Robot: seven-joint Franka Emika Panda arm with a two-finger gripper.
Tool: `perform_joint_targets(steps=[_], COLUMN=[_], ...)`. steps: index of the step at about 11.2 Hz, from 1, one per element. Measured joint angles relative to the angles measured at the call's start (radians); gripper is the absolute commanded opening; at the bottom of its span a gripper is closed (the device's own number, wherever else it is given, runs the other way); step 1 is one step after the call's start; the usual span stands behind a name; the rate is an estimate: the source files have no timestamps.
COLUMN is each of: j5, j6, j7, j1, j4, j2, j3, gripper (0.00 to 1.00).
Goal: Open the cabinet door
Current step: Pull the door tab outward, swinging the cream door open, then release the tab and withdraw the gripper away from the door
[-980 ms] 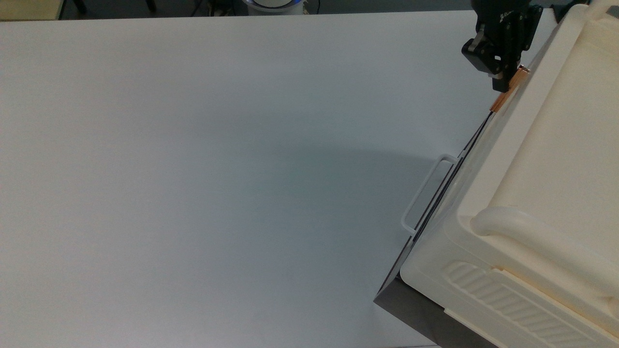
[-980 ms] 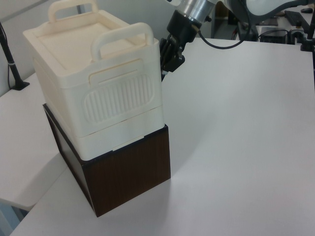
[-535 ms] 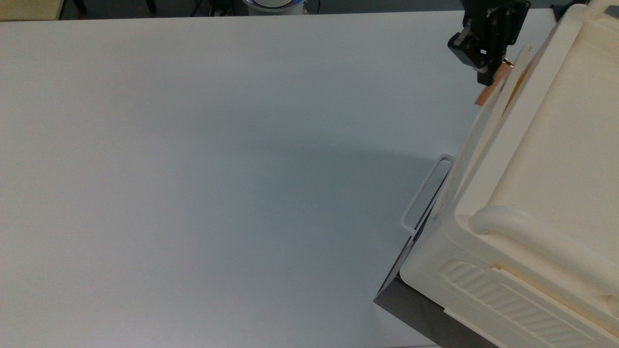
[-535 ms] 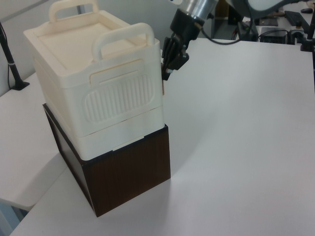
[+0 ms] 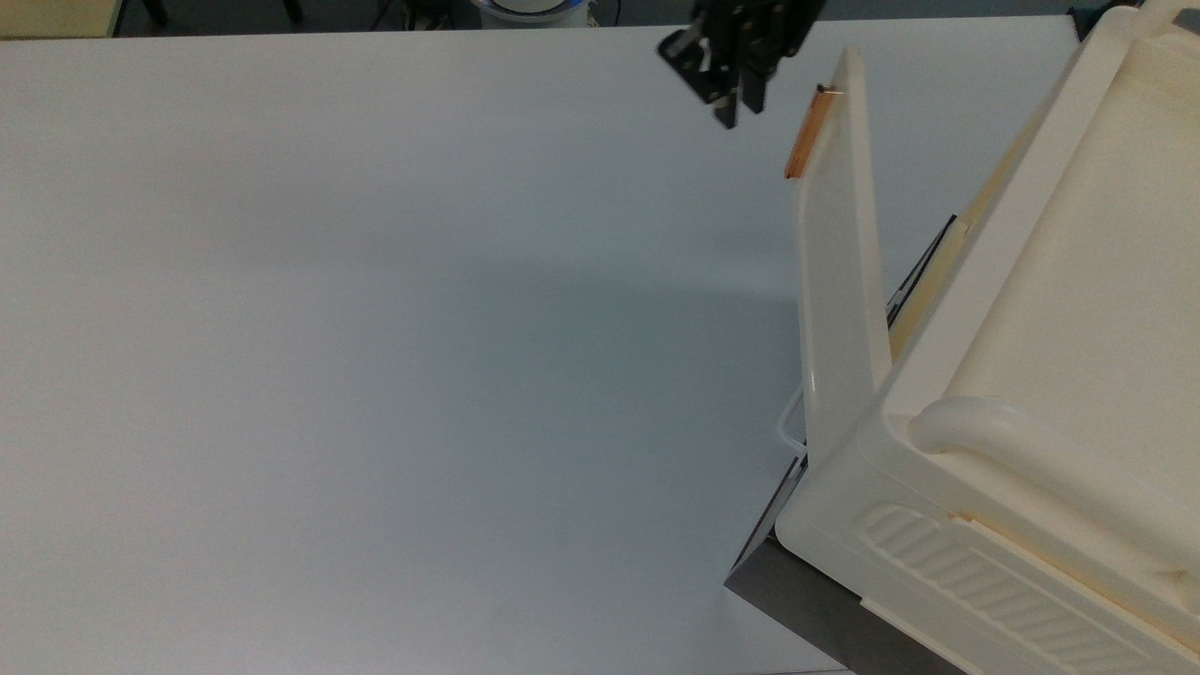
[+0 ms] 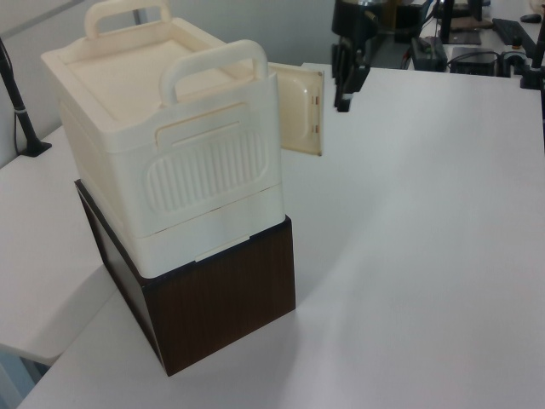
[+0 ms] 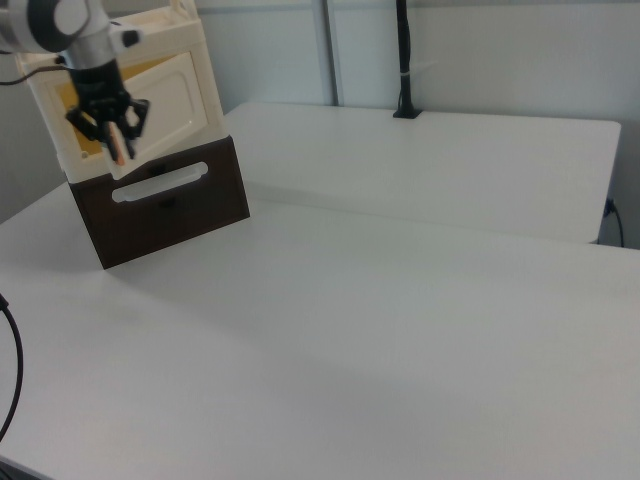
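1. Since half a second ago, the cabinet door (image 5: 837, 272) has swung wide from the cream cabinet (image 5: 1050, 375), and the gripper (image 5: 733, 105) has let go of the copper handle (image 5: 805, 139).
2. The gripper is now hanging released, fingers parted, near the handle at about ten o'clock of it in the top view.
3. The cabinet is sitting on a dark wooden box (image 6: 217, 298) on the white table (image 5: 375, 375).

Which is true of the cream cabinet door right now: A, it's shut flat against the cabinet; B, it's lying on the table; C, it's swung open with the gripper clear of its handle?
C: the cabinet door stands swung out, the gripper apart from its copper handle.
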Motion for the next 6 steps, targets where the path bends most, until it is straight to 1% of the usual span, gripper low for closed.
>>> perform_joint_targets(steps=[1, 2, 4, 5, 6], j5=[-0.024, -0.051, -0.063, -0.064, -0.065], j6=[-0.015, -0.016, -0.016, -0.016, -0.045], j7=[0.000, -0.002, -0.005, -0.004, 0.005], j1=[-0.042, -0.087, -0.149, -0.178, -0.217], j4=[-0.009, -0.020, -0.027, -0.027, -0.028], j2=[-0.001, -0.001, -0.001, -0.004, -0.011], j3=[-0.023, -0.046, -0.099, -0.115, -0.119], gripper=[1.00, 1.00, 1.00, 1.00, 1.00])
